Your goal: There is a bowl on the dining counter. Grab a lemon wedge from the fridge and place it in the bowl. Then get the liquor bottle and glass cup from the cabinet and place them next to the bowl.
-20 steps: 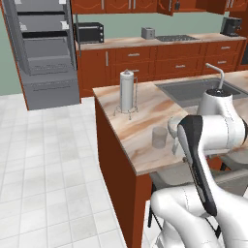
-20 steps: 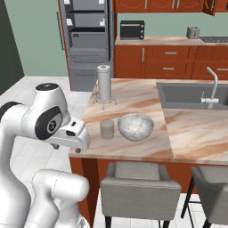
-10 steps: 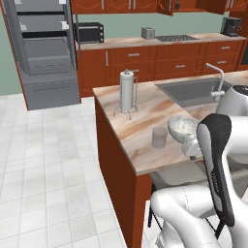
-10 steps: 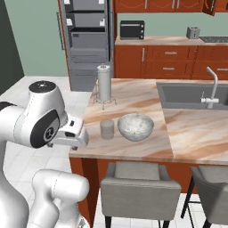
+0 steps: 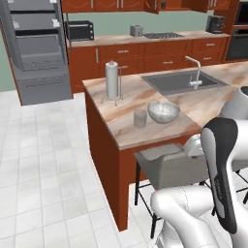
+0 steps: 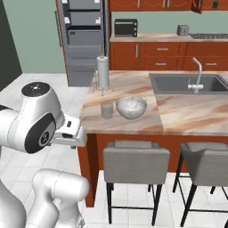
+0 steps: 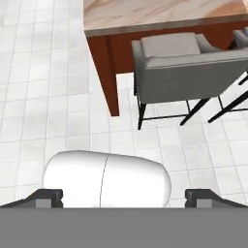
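Arm folded tight over base: white links and dark joint fill lower right of left base view, big rounded shoulder joint at left edge of right base view. Gripper (image 7: 124,197) aimed downward, tips at bottom corners of hand view. Fingers (image 7: 48,197) spread to full width, nothing between them. Wrist block juts right at mid-left of right base view.

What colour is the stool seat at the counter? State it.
Grey, on thin black legs; the stool shows best in the hand view.
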